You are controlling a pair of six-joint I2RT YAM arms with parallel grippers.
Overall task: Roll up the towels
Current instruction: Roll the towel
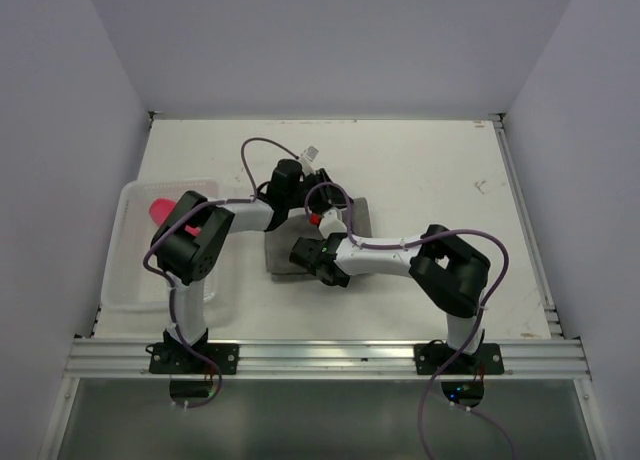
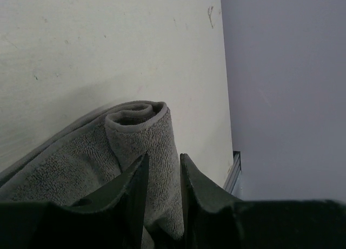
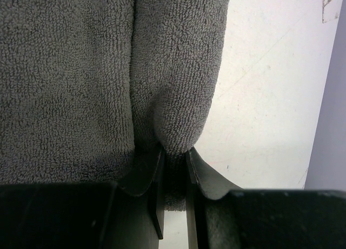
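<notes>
grey towel (image 2: 81,162): plain taupe-grey terry, no print | pink towel (image 1: 160,208): bright pink-red (only a patch shows, far left) | basket (image 1: 130,272): translucent white | tabletop (image 1: 420,170): off-white, faint dark scuffs | arms (image 1: 375,248): white links, black joints, black jaws | cables (image 1: 262,140): purple | walls (image 1: 320,40): pale lilac-grey

Open table (image 1: 450,180) right of grey towel (image 1: 283,259), white basket (image 1: 130,270) blocking left edge

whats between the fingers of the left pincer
Nothing, the left pincer is part open over the folded edge of the grey towel. The left wrist view shows it.
</notes>
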